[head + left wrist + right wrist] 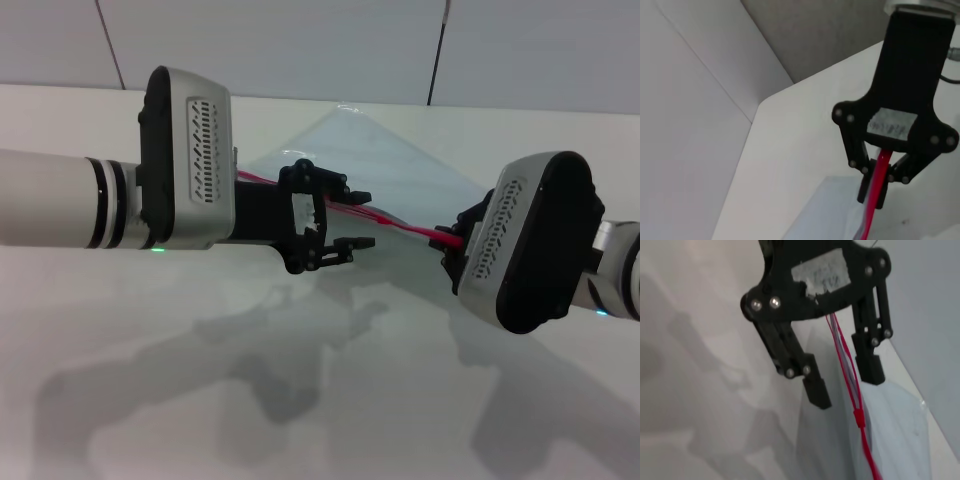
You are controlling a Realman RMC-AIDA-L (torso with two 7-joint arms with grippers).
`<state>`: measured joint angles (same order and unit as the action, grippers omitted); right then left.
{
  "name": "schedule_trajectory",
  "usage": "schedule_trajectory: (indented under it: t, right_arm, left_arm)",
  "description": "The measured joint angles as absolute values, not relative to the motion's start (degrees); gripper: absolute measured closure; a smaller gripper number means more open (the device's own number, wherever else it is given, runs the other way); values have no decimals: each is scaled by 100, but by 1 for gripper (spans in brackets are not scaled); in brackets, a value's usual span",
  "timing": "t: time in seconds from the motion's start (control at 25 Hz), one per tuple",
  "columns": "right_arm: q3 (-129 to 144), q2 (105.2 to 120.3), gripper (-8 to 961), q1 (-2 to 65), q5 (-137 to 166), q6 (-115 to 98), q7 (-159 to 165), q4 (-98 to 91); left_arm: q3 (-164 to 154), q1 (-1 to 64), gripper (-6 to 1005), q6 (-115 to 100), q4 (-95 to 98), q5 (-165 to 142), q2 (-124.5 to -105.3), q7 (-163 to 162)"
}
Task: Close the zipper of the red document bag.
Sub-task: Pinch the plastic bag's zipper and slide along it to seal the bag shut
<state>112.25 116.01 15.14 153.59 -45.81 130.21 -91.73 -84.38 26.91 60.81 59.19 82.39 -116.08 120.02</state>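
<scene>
Crosswise, zipper (400, 224) between tools.

Large translucent pale blue-grey plastic document bag (400, 165) held raised above white table (150, 400). Thin red zipper strip (395, 222) spans between grippers. Left gripper (358, 219) fingers spread apart around the strip. Right gripper (452, 243) at strip's other end, fingers obscured.

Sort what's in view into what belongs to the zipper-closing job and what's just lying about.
Of the job:
pale blue-grey document bag
zipper
left gripper, open around the zipper
right gripper, shut on the zipper

Not of the job:
white table
grey wall panels
</scene>
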Motion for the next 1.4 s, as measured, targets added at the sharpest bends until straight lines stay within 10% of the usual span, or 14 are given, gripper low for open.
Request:
schedule_trajectory:
  t: [1.4]
  right_arm:
    - [11213,11602,859,1527,15161,-4711,12933,-9317]
  left_arm:
    - [-8502,3023,722,5911,5492,8232,-11626,11871]
